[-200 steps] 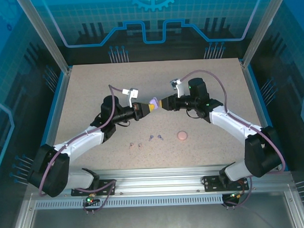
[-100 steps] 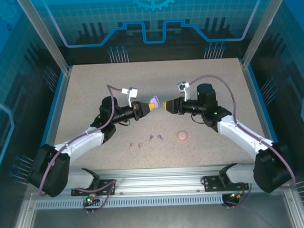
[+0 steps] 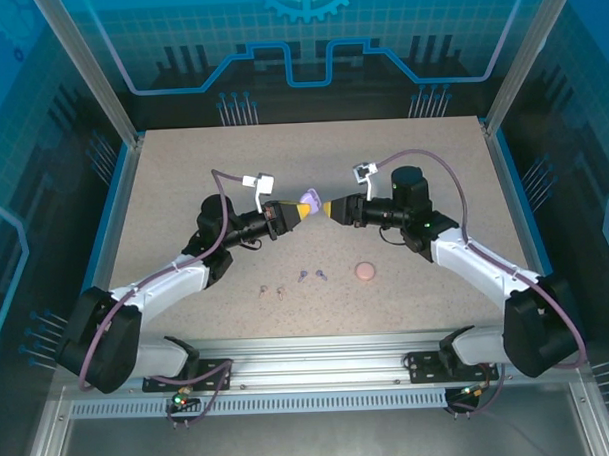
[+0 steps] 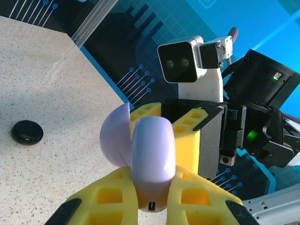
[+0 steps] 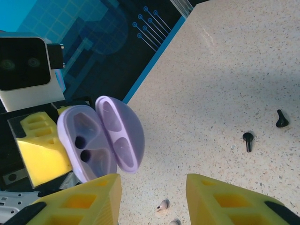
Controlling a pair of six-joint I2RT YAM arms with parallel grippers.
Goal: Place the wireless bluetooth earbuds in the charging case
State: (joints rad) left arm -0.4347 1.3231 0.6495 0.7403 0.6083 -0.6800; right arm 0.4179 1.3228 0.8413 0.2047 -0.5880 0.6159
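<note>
The left claw (image 4: pixel 151 199) pinches the open lavender charging case (image 4: pixel 152 150) by its lower half, lid swung aside. The right claw (image 5: pixel 152 190) stands spread and empty just in front of it. The lavender earbuds (image 3: pixel 303 276) lie on the desk (image 3: pixel 183 192) below both claws. Tiny, light and slick, they probably want a gentle pinch across the stem.
</note>
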